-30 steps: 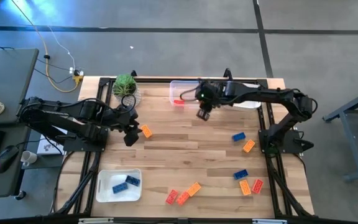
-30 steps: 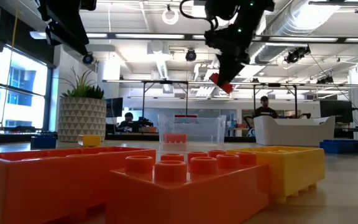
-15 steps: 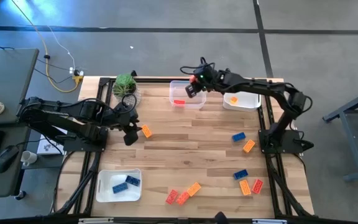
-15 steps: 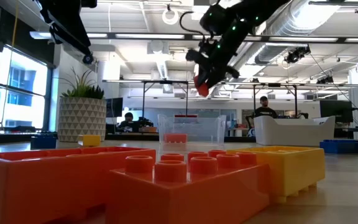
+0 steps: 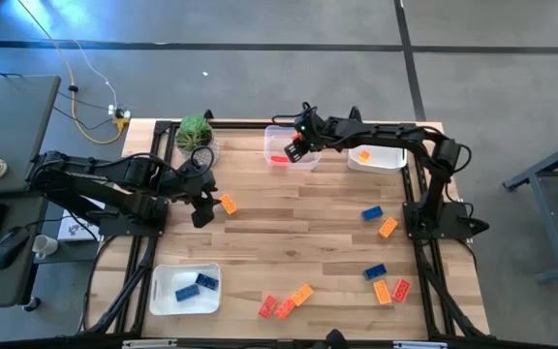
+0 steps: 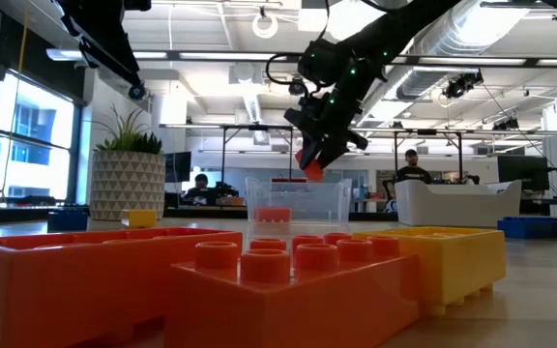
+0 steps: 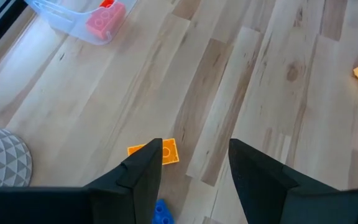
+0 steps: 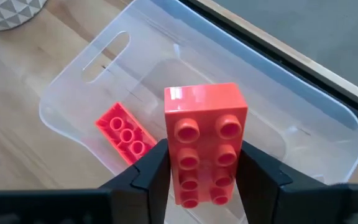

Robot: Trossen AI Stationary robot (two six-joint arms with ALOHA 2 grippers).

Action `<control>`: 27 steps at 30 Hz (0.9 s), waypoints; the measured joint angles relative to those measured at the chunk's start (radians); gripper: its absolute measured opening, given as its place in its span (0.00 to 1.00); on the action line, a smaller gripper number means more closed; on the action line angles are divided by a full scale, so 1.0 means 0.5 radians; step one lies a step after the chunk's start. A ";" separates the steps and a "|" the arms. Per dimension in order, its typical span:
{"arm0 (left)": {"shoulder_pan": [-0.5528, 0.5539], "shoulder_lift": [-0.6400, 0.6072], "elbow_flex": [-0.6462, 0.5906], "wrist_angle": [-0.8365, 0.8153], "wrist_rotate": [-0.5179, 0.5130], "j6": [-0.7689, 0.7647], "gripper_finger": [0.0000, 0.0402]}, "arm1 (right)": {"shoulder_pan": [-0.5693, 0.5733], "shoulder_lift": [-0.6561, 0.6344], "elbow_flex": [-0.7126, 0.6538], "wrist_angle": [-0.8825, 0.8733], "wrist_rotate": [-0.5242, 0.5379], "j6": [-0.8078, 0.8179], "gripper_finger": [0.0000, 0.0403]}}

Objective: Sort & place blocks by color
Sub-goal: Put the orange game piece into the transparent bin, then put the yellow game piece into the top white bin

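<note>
My right gripper [image 5: 294, 150] is shut on a red block [image 8: 205, 143] above the clear tray [image 5: 303, 136] at the table's far edge; it also shows in the low view [image 6: 312, 164]. One red block [image 8: 126, 134] lies flat on the tray's floor. My left gripper [image 5: 204, 207] is open and empty, high over the table at the left, near an orange block [image 7: 168, 151] that lies flat on the wood. More blue, orange and red blocks [image 5: 374, 213] lie on the table's right and near parts. My right gripper pinches the red block's two long sides [image 8: 169, 165] between its two fingers [image 8: 151, 171], which lie along the block. The fingers slant down from the table's right side. The block is lifted clear over the clear tray, its studded face toward the wrist camera.
A white tray [image 5: 168, 301] at the near left holds blue blocks. A white tray [image 5: 390, 160] at the far right holds an orange block. A potted plant [image 5: 195, 131] stands at the far left. Several blocks [image 5: 285, 306] lie near the front edge; the table's middle is bare wood.
My right gripper has carried the red block a short way left, over the clear tray, and then down toward it. It has stayed shut on the block.
</note>
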 joint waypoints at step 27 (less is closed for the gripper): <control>0.005 0.036 0.000 -0.182 -0.078 0.115 0.59 | 0.001 -0.004 0.641 -0.548 -0.143 -0.126 0.51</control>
